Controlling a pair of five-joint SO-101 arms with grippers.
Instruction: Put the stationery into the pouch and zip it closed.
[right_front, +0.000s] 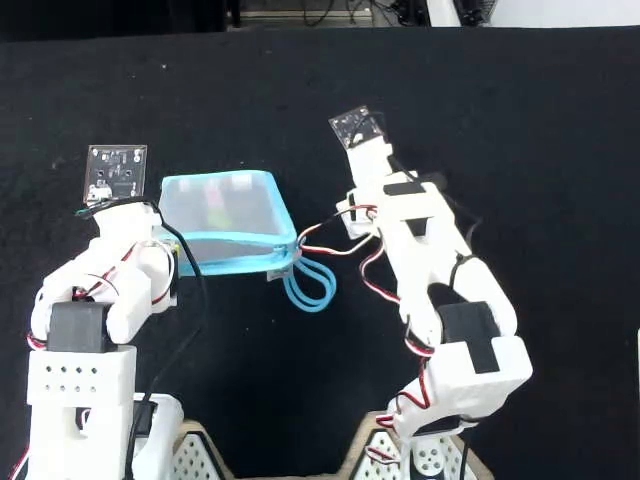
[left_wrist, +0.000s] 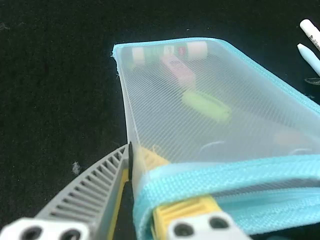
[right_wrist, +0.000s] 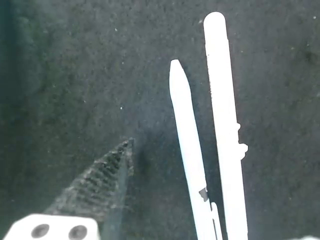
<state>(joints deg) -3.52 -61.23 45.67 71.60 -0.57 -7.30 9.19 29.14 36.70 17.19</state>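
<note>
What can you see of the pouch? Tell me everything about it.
The pouch is a translucent ribbed plastic case with light blue trim and a blue loop at one corner. It lies on the black table, with green and pink items showing inside. The left gripper clamps its zip-side corner.

Blurred contents, cropped pens, a covered pouch end.

Through the mesh of the pouch (left_wrist: 215, 125) a green piece (left_wrist: 206, 105) and a pink piece (left_wrist: 176, 70) show only as smeared shapes, too soft to say what they are, and the pouch itself runs off the left wrist view's edge. The rounded white pen (right_wrist: 222, 100) and the pointed white pen (right_wrist: 186, 135) are cut off at the right wrist view's edge, one end of each unseen. In the high view the left arm (right_front: 130, 260) covers the pouch's end nearest it.
</note>
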